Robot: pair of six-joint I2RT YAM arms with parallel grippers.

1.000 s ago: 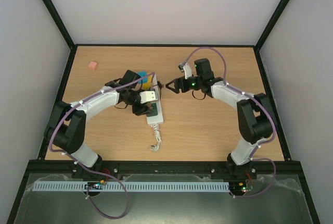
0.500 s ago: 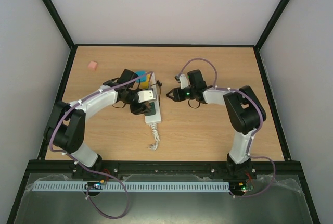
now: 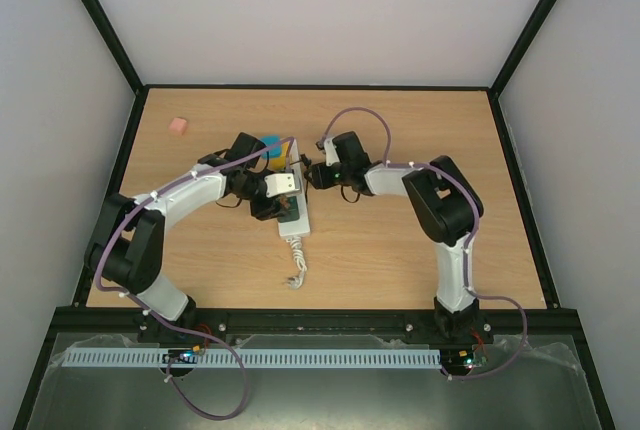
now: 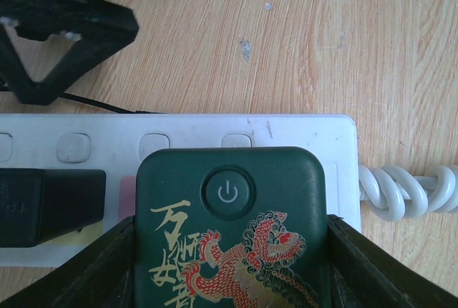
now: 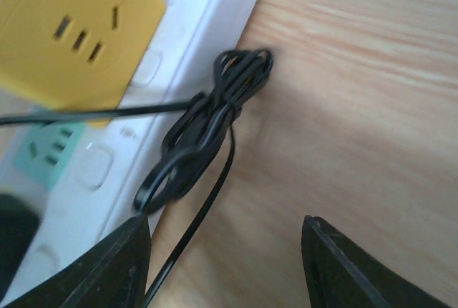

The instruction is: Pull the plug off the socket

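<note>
White socket (image 5: pixel 154 71) lies just beside the right fingers (image 5: pixel 114 265).

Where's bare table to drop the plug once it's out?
Free: wood between power strip and the right arm's base; far-right corner; far-left, beside the pink cube. Crowded: along the strip, where left gripper, right gripper and black cord bundle meet.

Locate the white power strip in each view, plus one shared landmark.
Top external: power strip at table centre, between the arms.
Left wrist: power strip across the middle, under the green plug.
Right wrist: power strip diagonal, upper left.
Shared landmark: coiled white cord on its end, top and left wrist only.
</note>
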